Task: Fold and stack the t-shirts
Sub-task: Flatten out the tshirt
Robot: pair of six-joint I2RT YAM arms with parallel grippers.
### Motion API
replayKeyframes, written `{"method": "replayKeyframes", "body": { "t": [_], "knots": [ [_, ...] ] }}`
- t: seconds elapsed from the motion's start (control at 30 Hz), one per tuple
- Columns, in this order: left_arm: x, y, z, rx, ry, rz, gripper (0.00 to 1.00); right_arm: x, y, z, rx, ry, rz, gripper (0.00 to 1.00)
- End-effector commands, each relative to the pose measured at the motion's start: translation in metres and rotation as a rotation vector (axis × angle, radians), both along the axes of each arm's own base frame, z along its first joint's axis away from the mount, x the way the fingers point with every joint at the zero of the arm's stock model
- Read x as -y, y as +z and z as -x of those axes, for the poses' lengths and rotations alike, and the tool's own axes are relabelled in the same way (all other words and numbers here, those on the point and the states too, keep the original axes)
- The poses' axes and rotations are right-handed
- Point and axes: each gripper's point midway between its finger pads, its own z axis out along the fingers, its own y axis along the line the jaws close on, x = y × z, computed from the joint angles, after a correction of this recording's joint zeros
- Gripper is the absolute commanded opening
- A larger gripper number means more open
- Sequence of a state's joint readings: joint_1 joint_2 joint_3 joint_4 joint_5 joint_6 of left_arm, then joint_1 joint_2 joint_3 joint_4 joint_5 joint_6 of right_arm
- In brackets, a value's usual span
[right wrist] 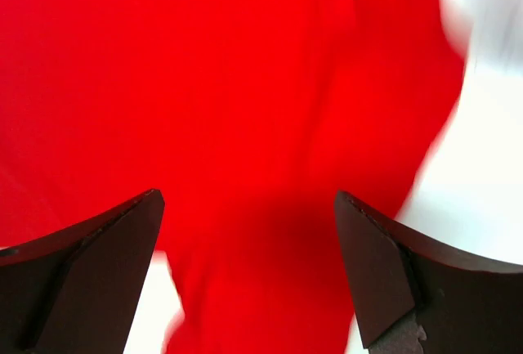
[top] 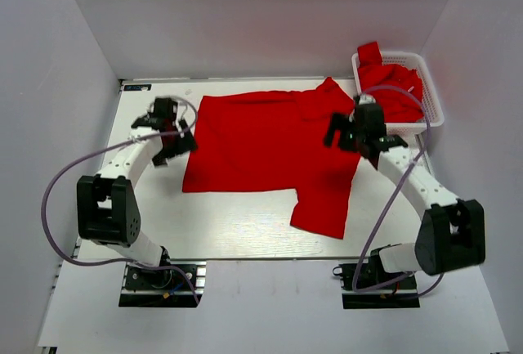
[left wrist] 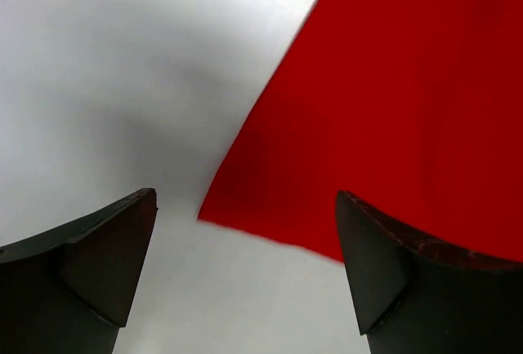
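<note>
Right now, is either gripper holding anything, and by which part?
Nothing is held. The left gripper and the right gripper both hang open over the red t-shirt, not closed on the cloth.

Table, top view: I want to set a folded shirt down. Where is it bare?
Bare: the near strip of table between the spread t-shirt and the arm bases, widest left of the near sleeve. Crowded: far right, by the basket and right gripper.

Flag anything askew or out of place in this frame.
The t-shirt on the table lies crooked: its right end is rumpled near the right gripper and one sleeve juts toward the near edge. In the basket, a red garment pokes up over the far-left corner. No damage visible.
</note>
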State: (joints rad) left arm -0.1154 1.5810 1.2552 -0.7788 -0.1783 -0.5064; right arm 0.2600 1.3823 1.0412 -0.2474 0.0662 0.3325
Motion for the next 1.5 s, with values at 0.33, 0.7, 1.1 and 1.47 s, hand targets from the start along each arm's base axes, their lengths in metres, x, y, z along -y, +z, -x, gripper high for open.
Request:
{"method": "replayKeyframes", "body": {
  "t": [0.33, 0.7, 1.1, 1.47],
  "knots": [
    [0.016, -0.077, 0.083, -0.189, -0.001, 0.110, 0.86, 0.017, -0.062, 0.134, -0.315, -0.095, -0.076, 0.90],
    [0.018, -0.097, 0.088, -0.174, 0.000, 0.116, 0.66, 0.011, -0.098, 0.189, -0.481, -0.040, -0.122, 0.90],
    [0.027, -0.114, 0.080, -0.189, -0.036, 0.147, 0.00, 0.001, -0.135, 0.236, -0.661, 0.019, -0.081, 0.90],
    [0.034, -0.092, 0.075, -0.048, -0.088, 0.192, 0.00, -0.013, -0.163, 0.236, -0.688, 0.037, 0.000, 0.75]
  ]
}}
